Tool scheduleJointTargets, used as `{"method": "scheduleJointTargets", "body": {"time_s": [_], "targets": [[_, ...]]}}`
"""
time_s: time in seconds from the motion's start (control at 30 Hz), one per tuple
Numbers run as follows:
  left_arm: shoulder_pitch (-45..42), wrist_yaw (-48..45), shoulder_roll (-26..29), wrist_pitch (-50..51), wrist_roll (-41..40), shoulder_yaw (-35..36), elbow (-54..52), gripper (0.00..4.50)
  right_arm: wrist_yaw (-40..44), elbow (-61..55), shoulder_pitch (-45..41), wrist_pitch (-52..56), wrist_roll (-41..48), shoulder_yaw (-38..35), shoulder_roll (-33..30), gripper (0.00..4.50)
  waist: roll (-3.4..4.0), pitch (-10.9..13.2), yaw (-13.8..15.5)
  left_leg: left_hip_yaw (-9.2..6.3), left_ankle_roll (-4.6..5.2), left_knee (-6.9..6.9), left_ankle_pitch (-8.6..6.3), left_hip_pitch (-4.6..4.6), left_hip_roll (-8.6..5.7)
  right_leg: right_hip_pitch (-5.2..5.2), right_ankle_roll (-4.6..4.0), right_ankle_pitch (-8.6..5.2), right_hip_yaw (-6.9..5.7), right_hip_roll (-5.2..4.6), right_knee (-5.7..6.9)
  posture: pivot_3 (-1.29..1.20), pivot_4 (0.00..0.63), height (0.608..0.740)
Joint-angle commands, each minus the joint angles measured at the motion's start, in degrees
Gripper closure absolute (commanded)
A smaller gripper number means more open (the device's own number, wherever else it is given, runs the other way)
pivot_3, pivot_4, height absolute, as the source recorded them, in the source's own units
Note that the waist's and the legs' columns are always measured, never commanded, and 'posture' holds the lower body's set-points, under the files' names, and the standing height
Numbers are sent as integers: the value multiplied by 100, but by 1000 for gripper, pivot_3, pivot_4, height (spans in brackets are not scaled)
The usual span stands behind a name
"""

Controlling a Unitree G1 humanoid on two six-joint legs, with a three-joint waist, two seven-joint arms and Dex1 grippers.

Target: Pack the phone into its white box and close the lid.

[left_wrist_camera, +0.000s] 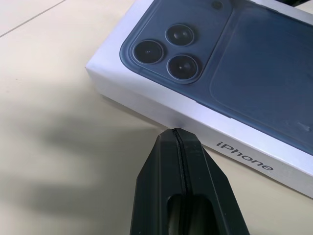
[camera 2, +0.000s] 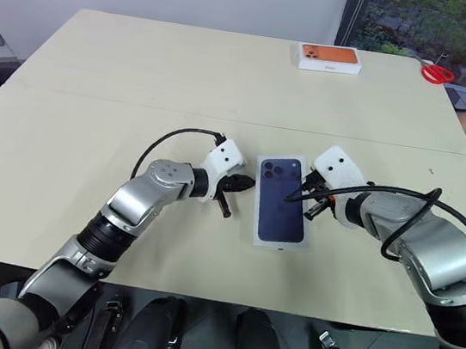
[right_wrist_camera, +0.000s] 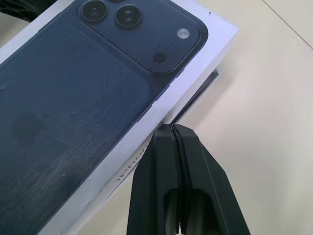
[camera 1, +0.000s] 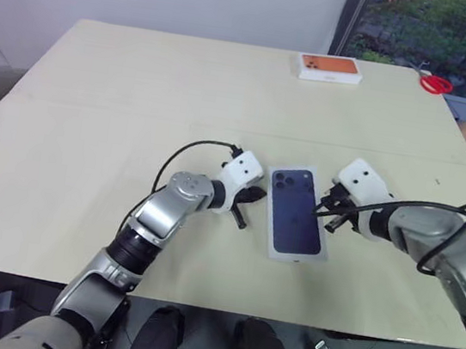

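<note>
**Lid nearly seated, both claws pressed shut at its sides**

Flanking the lid (camera 1: 299, 213), the two grippers sit low on the table (camera 1: 91, 137), one at each long side. The lid, its top printed with a navy phone picture, lies face up in the middle of the near half of the table. In the right wrist view a dark sliver shows under its corner, so it is probably not fully down over the white box; the box itself and the phone are hidden beneath it. The left gripper (left_wrist_camera: 179, 133) has its fingers pressed together, holding nothing, its tip just beside the lid's side wall. The right gripper (right_wrist_camera: 172, 128) is likewise closed and empty, its tip at the opposite wall near the raised corner.

The lid looks like light, stiff cardboard with smooth, slippery sides; it will likely slide rather than yield. Pressing down on the flat top near the lifted corner seems safer than pinching the walls.

An orange-printed box (camera 1: 329, 68) and red scissors (camera 1: 435, 83) lie well apart at the far edge.
</note>
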Motion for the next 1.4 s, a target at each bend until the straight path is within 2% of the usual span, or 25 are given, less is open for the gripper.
{"method": "scheduleJointTargets", "body": {"time_s": [0.03, 0.33, 0.7, 0.9, 1.07, 1.23, 1.4], "targets": [[-63, 104, -127, 18, -103, 117, -127, 4500, 89, -240, -17, 12, -101, -224, 40, 4466, 0, 0, 0, 0, 0, 0, 0, 0, 0, 0, 0, 0, 0, 0, 0, 0, 150, 740], [-96, 269, -286, 118, -145, 202, -127, 4500, 39, -36, -117, 99, -450, -157, 358, 4466, 0, 0, -3, -1, 0, 0, 0, 1, 0, 1, 0, 0, -1, 0, 0, 0, 150, 740], [-33, 99, -158, 240, -120, 76, -227, 4500, 104, 105, -97, 163, -811, -115, 607, 4466, 0, 0, -2, -1, 0, 0, 0, 1, -1, 2, 0, 0, -1, 0, 0, 0, 150, 740], [19, -1, 16, 303, -220, 184, -410, 4500, 279, 47, 14, 119, -936, -273, 387, 4466, 0, 0, -3, -1, 0, 0, 0, 2, -1, 2, 0, 0, -1, 0, 0, 0, 150, 740], [-251, 72, 10, 206, -568, 731, -542, 4500, 834, 40, 377, -339, -892, -1025, -258, 4466, 0, 0, 20, -1, 0, 1, 0, 1, -3, 5, 0, 0, -3, -4, -1, 0, 150, 740], [-869, 232, -284, -84, -349, 577, 276, 4500, 1543, -505, 963, -547, -295, -1705, -223, 4466, 0, 0, 26, -9, 0, 2, 0, 17, -4, 31, 1, 0, -13, -2, -12, 0, 150, 740], [-1360, 323, -460, -371, 67, 221, 1334, 4500, 1824, -1196, 1588, -535, -30, -1587, -260, 4466, 0, 0, -4, -10, 2, 2, -1, 18, -6, 33, 2, 0, -13, 0, -16, 0, 150, 740]]}}
